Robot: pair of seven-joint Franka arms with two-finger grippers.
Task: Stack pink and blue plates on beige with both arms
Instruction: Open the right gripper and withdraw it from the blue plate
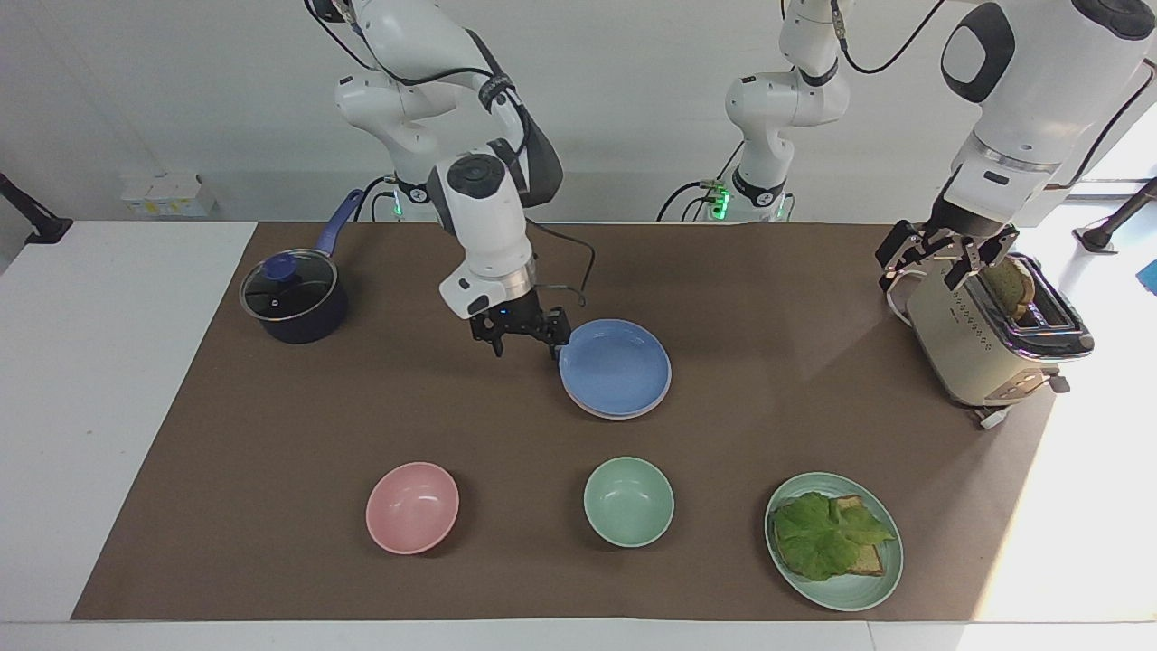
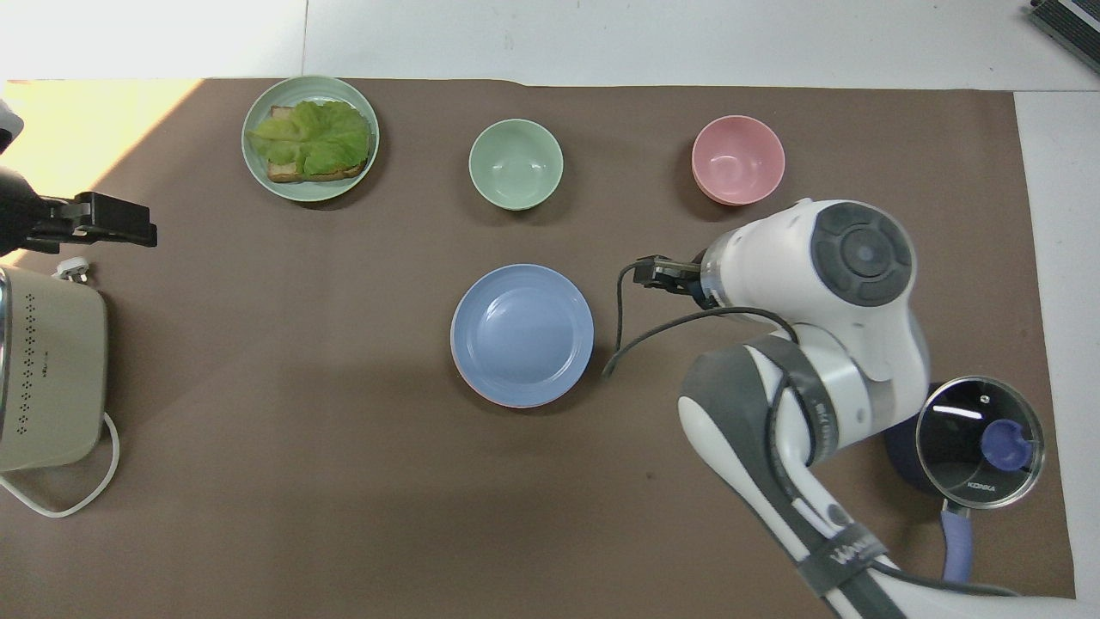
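The blue plate (image 1: 616, 366) sits on the stack at mid-counter, a pink plate (image 1: 624, 414) rim peeking beneath it. The right tool (image 1: 522, 336) hangs spread just beside it, empty. The left tool (image 1: 940, 258) waits spread over the toaster (image 1: 976, 344). Stacking looks finished; next comes clearing the arm.

You see a glossy, smooth blue plate (image 1: 616, 366) on a brown mat (image 1: 271, 425) that looks like paper. The pot (image 1: 294, 300) has a shiny glass lid. The toaster (image 1: 981, 339) looks like smooth cream metal.
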